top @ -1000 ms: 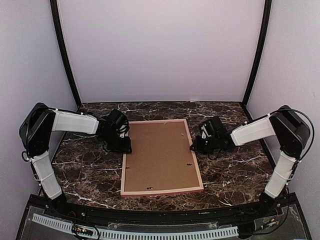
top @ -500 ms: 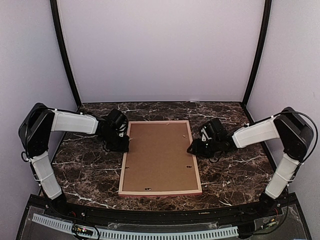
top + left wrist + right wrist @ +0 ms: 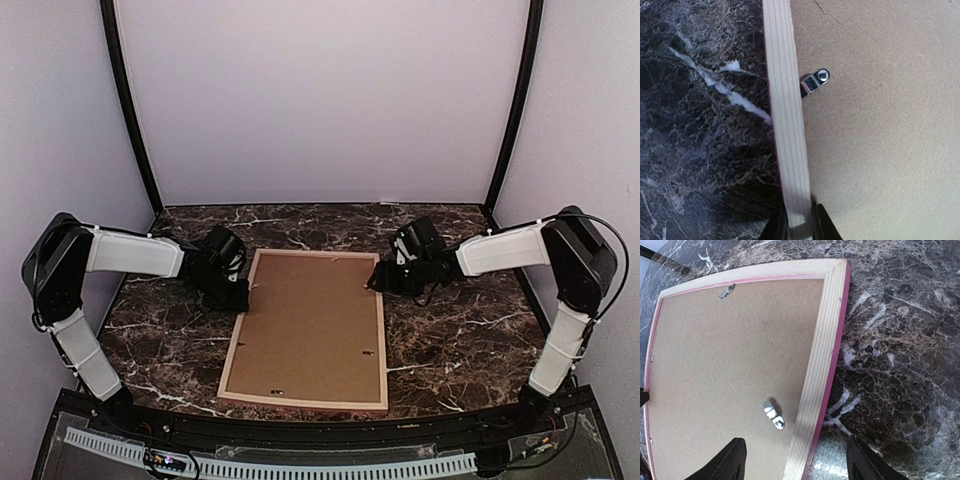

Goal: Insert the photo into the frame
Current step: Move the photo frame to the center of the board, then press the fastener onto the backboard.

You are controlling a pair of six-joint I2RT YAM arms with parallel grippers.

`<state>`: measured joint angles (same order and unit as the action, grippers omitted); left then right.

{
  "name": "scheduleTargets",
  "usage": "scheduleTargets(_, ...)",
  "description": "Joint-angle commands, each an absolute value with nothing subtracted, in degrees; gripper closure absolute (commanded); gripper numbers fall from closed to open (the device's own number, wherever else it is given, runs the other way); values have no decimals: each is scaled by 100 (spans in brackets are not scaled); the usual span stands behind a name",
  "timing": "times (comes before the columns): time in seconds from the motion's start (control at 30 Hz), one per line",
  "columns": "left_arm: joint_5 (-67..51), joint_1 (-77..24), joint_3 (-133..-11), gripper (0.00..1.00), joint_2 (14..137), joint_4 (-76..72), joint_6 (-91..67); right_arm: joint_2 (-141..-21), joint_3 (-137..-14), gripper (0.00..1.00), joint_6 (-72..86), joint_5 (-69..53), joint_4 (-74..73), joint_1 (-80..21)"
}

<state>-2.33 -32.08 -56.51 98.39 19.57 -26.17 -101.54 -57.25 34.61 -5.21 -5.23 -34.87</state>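
The marble table (image 3: 450, 330) carries the frame (image 3: 300, 400), which lies flat and back-up between the two arms. Its brown backing board (image 3: 310, 325) is seated inside the rails. The photo is not visible in any view, and whether it sits beneath the board cannot be told.

The left gripper (image 3: 799, 227) is pinched on the frame's left rail, one finger on each side. The right gripper (image 3: 795, 462) is spread wide over the right rail, touching nothing.

Small metal clips (image 3: 815, 81) (image 3: 773, 415) lie over the board's edges.

Judgement: the step in hand is steadying the frame so the back can be opened. The next move calls for turning the clips aside with a fine fingertip touch while the rail is held firm.
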Motion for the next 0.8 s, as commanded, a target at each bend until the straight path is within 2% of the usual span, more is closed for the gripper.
scheduleTargets(0.0, -344, -3296, -5422, 93, 9535, 2313, -2644, -10524, -6152, 30, 3142, -582, -774, -3454)
scheduleTargets(0.77, -406, -3446, -5480, 93, 9728, 2260, -2874, -10975, -6577, 39, 2592, -295, -1377, -3480)
